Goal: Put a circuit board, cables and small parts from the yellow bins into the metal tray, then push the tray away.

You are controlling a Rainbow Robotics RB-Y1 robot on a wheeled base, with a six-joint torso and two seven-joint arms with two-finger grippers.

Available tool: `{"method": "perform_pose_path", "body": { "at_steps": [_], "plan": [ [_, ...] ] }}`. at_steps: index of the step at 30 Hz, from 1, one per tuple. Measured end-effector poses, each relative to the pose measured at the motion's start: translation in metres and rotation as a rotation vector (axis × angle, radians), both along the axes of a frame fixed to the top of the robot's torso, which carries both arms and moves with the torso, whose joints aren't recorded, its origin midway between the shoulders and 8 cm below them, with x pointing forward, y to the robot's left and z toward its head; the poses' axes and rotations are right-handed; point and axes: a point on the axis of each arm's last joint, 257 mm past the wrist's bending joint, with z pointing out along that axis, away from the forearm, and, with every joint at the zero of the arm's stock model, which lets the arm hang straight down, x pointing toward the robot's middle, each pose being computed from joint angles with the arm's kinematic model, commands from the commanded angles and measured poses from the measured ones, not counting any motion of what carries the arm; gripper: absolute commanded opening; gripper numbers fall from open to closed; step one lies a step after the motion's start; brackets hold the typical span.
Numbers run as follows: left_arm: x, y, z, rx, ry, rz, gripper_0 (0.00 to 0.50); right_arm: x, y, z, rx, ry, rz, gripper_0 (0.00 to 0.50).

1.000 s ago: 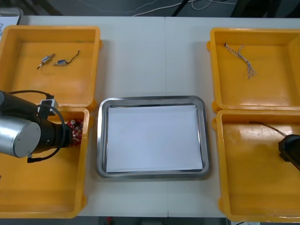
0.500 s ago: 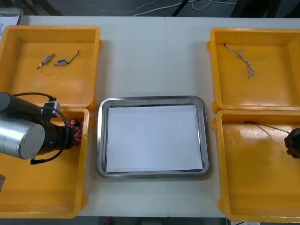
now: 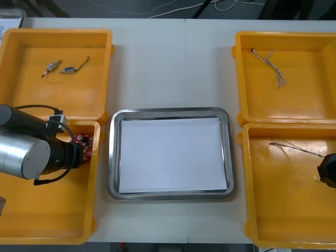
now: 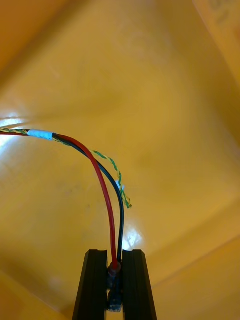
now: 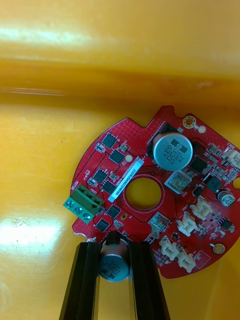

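A round red circuit board (image 5: pixel 150 192) lies in the near left yellow bin (image 3: pixel 47 220), close to its far right corner (image 3: pixel 84 146). My left gripper (image 5: pixel 114 246) is shut on a silver cylinder at the board's edge, one black finger (image 5: pixel 87 280) on each side of it. In the near right bin (image 3: pixel 283 210), my right gripper (image 4: pixel 115 252) is shut on the connector end of a cable (image 4: pixel 102 185) with red and black wires and a thin twisted strand. The cable (image 3: pixel 294 148) trails from the right gripper (image 3: pixel 326 170) toward the tray side. The white-lined metal tray (image 3: pixel 111 157) sits between the bins.
The far left bin (image 3: pixel 31 94) holds small metal parts (image 3: pixel 52 66) and a short dark wire. A twisted cable (image 3: pixel 270 65) lies in the far right bin (image 3: pixel 310 105). Bare table runs beyond the tray.
My left fingers have closed onto the cylinder on the circuit board. The right gripper shifted a little at the view's right edge, and the cable's free end has moved with it.
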Motion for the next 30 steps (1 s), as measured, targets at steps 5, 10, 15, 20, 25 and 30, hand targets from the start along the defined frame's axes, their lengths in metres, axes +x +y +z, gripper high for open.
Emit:
{"method": "perform_pose_path", "body": {
  "at_steps": [5,10,15,20,25,30],
  "plan": [
    [-0.001,0.0,-0.001,0.003,0.003,-0.009,0.0,-0.021,0.003,-0.003,-0.007,0.009,0.006,0.0],
    [-0.008,-0.007,-0.007,0.012,0.021,-0.118,0.0,-0.041,0.004,-0.011,-0.005,0.039,0.002,0.0],
    [-0.015,-0.002,-0.01,0.047,0.027,-0.241,0.0,-0.056,0.003,-0.021,0.0,0.06,-0.008,0.0],
    [-0.023,0.012,-0.013,0.041,0.036,-0.238,0.0,-0.06,0.002,-0.024,0.002,0.07,-0.012,0.181],
    [-0.032,0.026,-0.012,0.003,0.039,-0.229,0.0,-0.06,0.002,-0.024,0.003,0.07,-0.013,0.5],
    [-0.04,0.041,-0.007,-0.011,0.037,-0.238,0.0,-0.061,0.003,-0.024,0.003,0.072,-0.012,0.5]
  ]
}}
